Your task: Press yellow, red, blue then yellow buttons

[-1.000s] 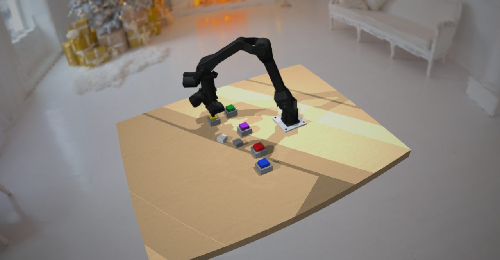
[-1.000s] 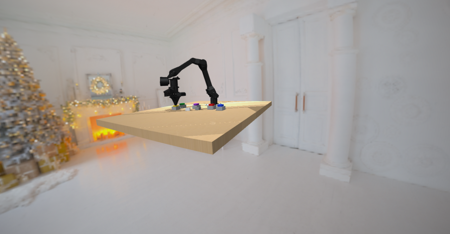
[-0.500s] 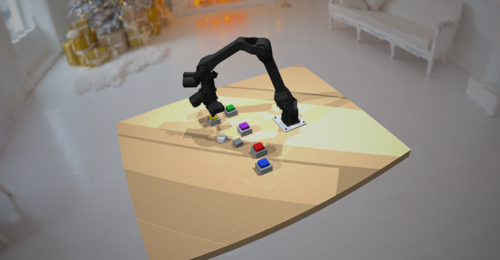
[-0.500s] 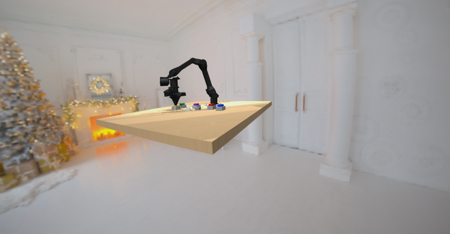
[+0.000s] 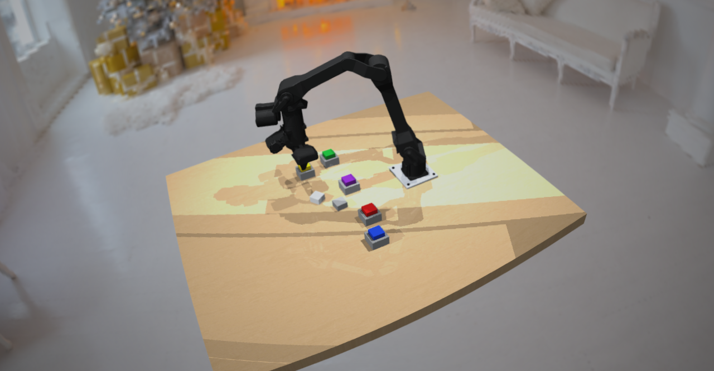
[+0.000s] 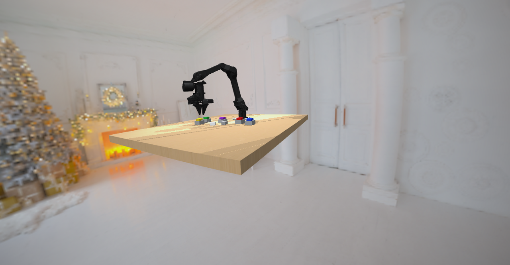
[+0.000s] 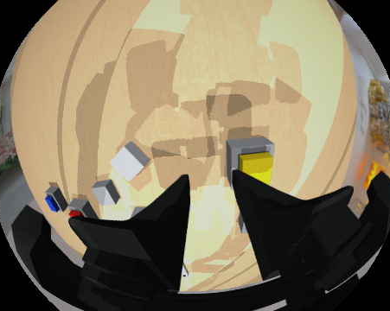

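Observation:
My gripper (image 5: 303, 167) (image 6: 201, 113) (image 7: 211, 178) is partly open and empty, pointing down a little above the yellow button (image 5: 305, 174) (image 6: 199, 120) (image 7: 255, 166). In the wrist view the yellow button is off to the right, and the right finger covers part of its raised cap. In the exterior view a small gap shows between fingertips and cap. The red button (image 5: 369, 209) (image 6: 239, 118) (image 7: 75, 213) and the blue button (image 5: 376, 232) (image 6: 250, 119) (image 7: 52, 203) stand away from the gripper, caps raised. In the wrist view a finger partly hides the red button.
A green button (image 5: 328, 154) (image 6: 206, 118) is close behind the yellow one. A purple button (image 5: 348, 179) (image 6: 222, 118) stands between yellow and red. A white block (image 5: 317, 197) (image 6: 212, 123) (image 7: 127, 161) and a grey block (image 5: 339, 203) (image 6: 224, 122) (image 7: 105, 192) lie near the purple button.

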You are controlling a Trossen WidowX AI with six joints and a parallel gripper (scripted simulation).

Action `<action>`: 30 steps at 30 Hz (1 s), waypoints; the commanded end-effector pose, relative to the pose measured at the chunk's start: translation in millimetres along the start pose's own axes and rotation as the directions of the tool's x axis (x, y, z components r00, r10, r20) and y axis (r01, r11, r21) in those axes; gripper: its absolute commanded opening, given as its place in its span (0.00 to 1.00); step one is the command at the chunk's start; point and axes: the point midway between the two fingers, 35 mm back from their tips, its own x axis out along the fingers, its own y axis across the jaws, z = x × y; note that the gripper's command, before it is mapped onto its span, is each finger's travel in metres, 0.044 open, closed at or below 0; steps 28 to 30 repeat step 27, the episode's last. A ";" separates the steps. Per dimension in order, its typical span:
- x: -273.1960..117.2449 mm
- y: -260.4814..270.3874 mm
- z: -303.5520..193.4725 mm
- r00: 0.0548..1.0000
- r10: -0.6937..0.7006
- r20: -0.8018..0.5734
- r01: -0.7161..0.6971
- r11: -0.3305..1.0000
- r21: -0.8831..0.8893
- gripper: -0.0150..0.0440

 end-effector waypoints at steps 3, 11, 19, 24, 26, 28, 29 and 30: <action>-18.1 98.3 18.4 1.000 0.003 0.009 -0.002 1.000 -0.016 0.78; -38.4 220.5 -3.0 1.000 0.016 0.009 -0.015 1.000 -0.016 0.93; -60.1 320.1 -66.6 0.999 0.033 0.005 -0.033 0.999 -0.015 0.93; -62.4 328.5 -75.0 0.999 0.035 0.004 -0.035 0.999 -0.015 0.93; -62.4 328.5 -75.0 0.999 0.035 0.004 -0.035 0.999 -0.015 0.93; -62.4 328.5 -75.0 0.999 0.035 0.004 -0.035 0.999 -0.015 0.93; -62.4 328.5 -75.0 0.999 0.035 0.004 -0.035 0.999 -0.015 0.93; -62.4 328.5 -75.0 0.999 0.035 0.004 -0.035 0.999 -0.015 0.93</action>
